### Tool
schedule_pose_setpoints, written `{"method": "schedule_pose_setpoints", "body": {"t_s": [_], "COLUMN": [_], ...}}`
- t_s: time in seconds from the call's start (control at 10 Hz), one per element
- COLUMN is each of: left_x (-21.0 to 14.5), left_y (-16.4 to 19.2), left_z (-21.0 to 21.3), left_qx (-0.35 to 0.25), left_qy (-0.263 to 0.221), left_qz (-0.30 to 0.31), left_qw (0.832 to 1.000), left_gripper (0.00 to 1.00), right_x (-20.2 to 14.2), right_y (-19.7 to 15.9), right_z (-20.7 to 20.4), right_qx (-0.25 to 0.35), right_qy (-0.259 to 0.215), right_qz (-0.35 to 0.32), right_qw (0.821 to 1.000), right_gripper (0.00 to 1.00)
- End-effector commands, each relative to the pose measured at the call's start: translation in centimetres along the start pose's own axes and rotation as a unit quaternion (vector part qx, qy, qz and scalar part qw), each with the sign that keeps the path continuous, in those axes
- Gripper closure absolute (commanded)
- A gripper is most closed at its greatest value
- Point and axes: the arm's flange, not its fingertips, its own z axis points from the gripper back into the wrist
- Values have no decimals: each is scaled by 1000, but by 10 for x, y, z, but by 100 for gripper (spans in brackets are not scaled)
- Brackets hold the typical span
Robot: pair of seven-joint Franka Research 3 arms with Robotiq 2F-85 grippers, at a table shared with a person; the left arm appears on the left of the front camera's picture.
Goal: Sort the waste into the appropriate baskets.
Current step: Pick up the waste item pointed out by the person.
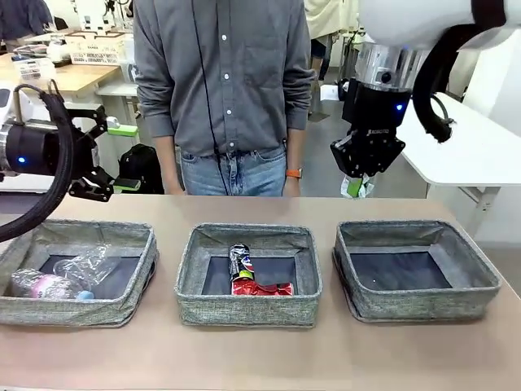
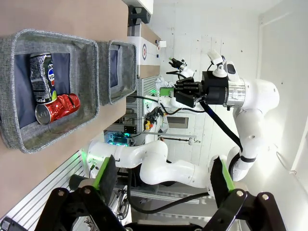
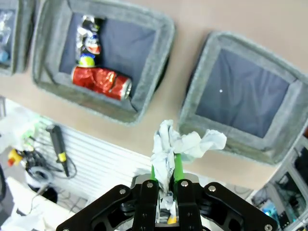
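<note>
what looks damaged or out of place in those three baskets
The two cans in the middle basket and the plastic bottles in the left one look damaged: the red can is crushed and dented, lying on its side, and the dark printed can beside it is crumpled too. The right basket holds nothing; the baskets themselves sit straight.

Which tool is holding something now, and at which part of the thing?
The right tool pinches the crumpled white wad at its upper end; the left tool holds nothing.

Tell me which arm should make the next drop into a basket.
Right. Its end effector is shut on a crumpled white wad, raised near the empty right basket. The left end effector is open and holds nothing.
</note>
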Motion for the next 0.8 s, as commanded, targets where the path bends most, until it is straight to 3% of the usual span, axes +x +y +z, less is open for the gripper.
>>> {"method": "schedule_pose_setpoints", "body": {"t_s": [0.0, 0.1, 0.4, 0.7], "left_x": [0, 0, 0, 0], "left_y": [-3, -3, -3, -3], "left_z": [-2, -2, -2, -2], "left_qx": [-6, -6, -6, -6], "left_qy": [-6, -6, -6, -6], "left_qz": [2, 2, 2, 2], "left_qw": [1000, 1000, 1000, 1000], "left_gripper": [0, 0, 0, 0], "right_x": [16, 28, 47, 28], "right_y": [27, 59, 138, 186], "right_z": [15, 43, 106, 149], "right_qx": [-21, -27, 2, 20], "right_qy": [27, 22, 108, 112], "right_qz": [-18, -19, -151, -149], "right_qw": [999, 999, 983, 982], "right_gripper": [89, 89, 89, 89]}}
